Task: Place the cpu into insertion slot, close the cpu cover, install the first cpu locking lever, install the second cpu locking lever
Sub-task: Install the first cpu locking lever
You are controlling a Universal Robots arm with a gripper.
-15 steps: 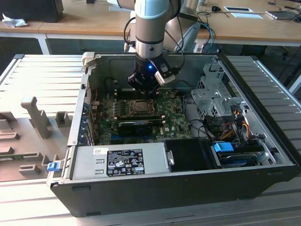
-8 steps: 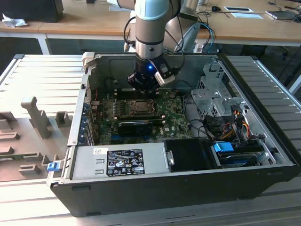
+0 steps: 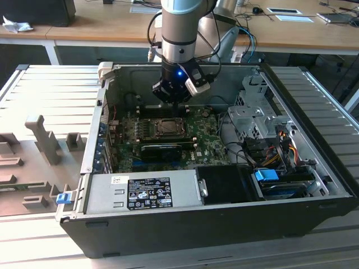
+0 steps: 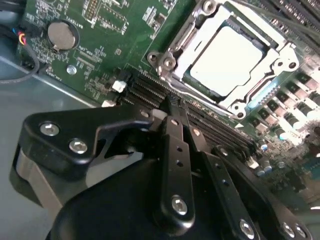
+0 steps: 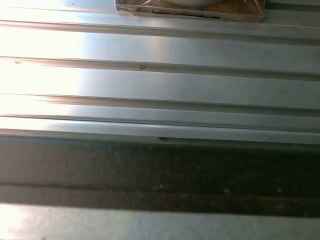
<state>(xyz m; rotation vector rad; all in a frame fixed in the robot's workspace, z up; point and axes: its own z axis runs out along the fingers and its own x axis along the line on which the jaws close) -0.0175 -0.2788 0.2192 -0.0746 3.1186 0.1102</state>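
At the near edge of the open computer case [image 3: 314, 185] lies the grey power supply [image 3: 143, 192], and beyond it the green circuit board [image 3: 202, 134] with a long black card [image 3: 162, 149]. Further in, the cpu [image 4: 226, 59] sits in the insertion slot [image 3: 166, 128], with the cpu cover [image 4: 272, 60] closed over it. At the far side the gripper [image 4: 174, 106] hangs just above the board, fingers pressed together on nothing

The white and black labels [image 3: 148, 192] on the power supply [image 3: 140, 190] carry print too small to read.
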